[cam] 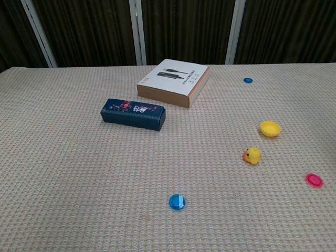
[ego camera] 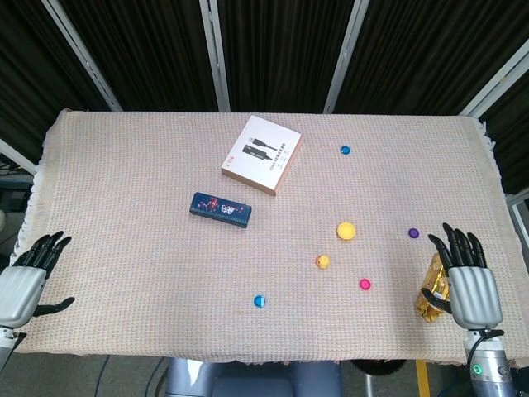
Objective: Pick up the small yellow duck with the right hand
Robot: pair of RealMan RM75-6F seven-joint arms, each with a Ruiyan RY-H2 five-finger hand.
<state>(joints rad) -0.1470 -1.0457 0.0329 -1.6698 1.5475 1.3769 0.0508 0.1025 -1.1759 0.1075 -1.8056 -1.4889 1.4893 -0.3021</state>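
Observation:
The small yellow duck sits on the woven cloth right of centre, its orange beak toward the left. My right hand hovers at the front right of the table, fingers spread and holding nothing, well to the right of the duck and partly over a gold foil packet. At the front left edge my left hand is open too. Neither hand shows in the chest view.
A yellow dome lies just behind the duck, a pink disc in front of it to the right. A blue disc, purple disc, dark blue box and white cable box also lie on the cloth.

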